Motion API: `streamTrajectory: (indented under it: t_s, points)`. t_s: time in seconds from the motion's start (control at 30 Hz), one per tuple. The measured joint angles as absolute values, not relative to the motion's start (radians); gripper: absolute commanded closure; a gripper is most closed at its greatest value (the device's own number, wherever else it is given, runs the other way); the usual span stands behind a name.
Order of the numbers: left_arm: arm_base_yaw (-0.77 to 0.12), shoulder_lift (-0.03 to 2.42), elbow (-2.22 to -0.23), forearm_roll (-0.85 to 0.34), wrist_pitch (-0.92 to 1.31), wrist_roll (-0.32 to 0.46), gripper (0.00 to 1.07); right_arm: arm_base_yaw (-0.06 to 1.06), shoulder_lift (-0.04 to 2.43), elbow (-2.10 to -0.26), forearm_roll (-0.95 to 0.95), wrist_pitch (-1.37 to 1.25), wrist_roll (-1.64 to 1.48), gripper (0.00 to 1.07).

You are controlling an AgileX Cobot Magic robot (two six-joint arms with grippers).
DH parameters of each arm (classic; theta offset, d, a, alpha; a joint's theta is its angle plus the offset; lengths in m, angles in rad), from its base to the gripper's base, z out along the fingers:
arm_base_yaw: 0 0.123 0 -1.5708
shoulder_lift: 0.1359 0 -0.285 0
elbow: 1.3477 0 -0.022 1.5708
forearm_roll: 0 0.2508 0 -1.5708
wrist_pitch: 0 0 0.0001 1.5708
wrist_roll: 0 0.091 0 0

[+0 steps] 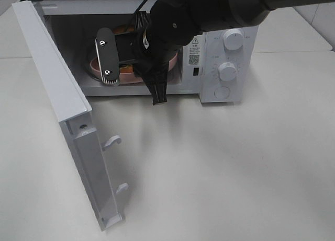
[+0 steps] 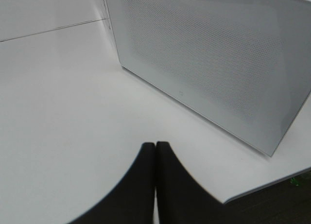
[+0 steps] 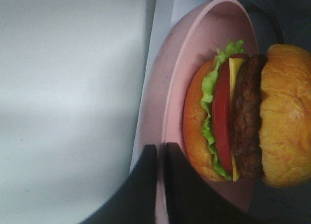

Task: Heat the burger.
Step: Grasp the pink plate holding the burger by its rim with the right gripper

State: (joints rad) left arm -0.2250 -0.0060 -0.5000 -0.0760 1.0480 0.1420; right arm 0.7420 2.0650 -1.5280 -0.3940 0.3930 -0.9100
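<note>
Inside the microwave [image 1: 220, 53], whose door [image 1: 57, 94] stands swung wide open, your burger [image 3: 243, 117] sits on the pink plate [image 3: 170, 88]. In the high view most of it is hidden behind the right arm [image 1: 172, 21], which reaches into the cavity from the front. Your right gripper [image 3: 160, 158] has its jaws pressed nearly together around the plate's near rim, right beside the bottom bun; they appear to pinch the rim, though the contact itself is too dark to confirm. Bun, lettuce, tomato, cheese and patty are all stacked intact. Your left gripper [image 2: 155, 153] is fully closed on nothing, above the white table [image 2: 58, 112] near the outer face of the open door.
</note>
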Motion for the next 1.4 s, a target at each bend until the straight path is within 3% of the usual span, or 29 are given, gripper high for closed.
streamTrajectory:
  t_s: [0.83,0.93,1.0,1.1,1.13,1.2,1.23,1.27,1.33,1.4]
  points:
    - [-0.225,-0.006,-0.500,-0.076,1.048,0.142,1.06,0.742,2.086,-1.529,-0.396,0.375,-0.908,1.07]
    - [-0.225,-0.006,-0.500,-0.076,1.048,0.142,1.06,0.742,2.086,-1.529,-0.396,0.396,-0.881,1.00]
    - [-0.225,-0.006,-0.500,-0.076,1.048,0.142,1.06,0.742,2.085,-1.529,-0.396,0.398,-0.852,0.85]
    - [-0.225,-0.006,-0.500,-0.076,1.048,0.142,1.06,0.742,2.083,-1.529,-0.396,0.398,-0.851,0.79]
    - [-0.225,-0.006,-0.500,-0.076,1.048,0.142,1.06,0.742,2.083,-1.529,-0.392,0.393,-0.848,0.69]
    - [-0.225,-0.006,-0.500,-0.076,1.048,0.142,1.06,0.742,2.083,-1.529,-0.383,0.389,-0.848,0.64]
    - [-0.225,-0.006,-0.500,-0.076,1.048,0.142,1.06,0.742,2.083,-1.529,-0.378,0.388,-0.845,0.54]
    - [-0.225,-0.006,-0.500,-0.076,1.048,0.142,1.06,0.742,2.083,-1.529,-0.378,0.388,-0.845,0.54]
    - [-0.225,-0.006,-0.500,-0.076,1.048,0.142,1.06,0.742,2.083,-1.529,-0.370,0.380,-0.809,0.44]
    - [-0.225,-0.006,-0.500,-0.076,1.048,0.142,1.06,0.742,2.083,-1.529,-0.370,0.376,-0.800,0.43]
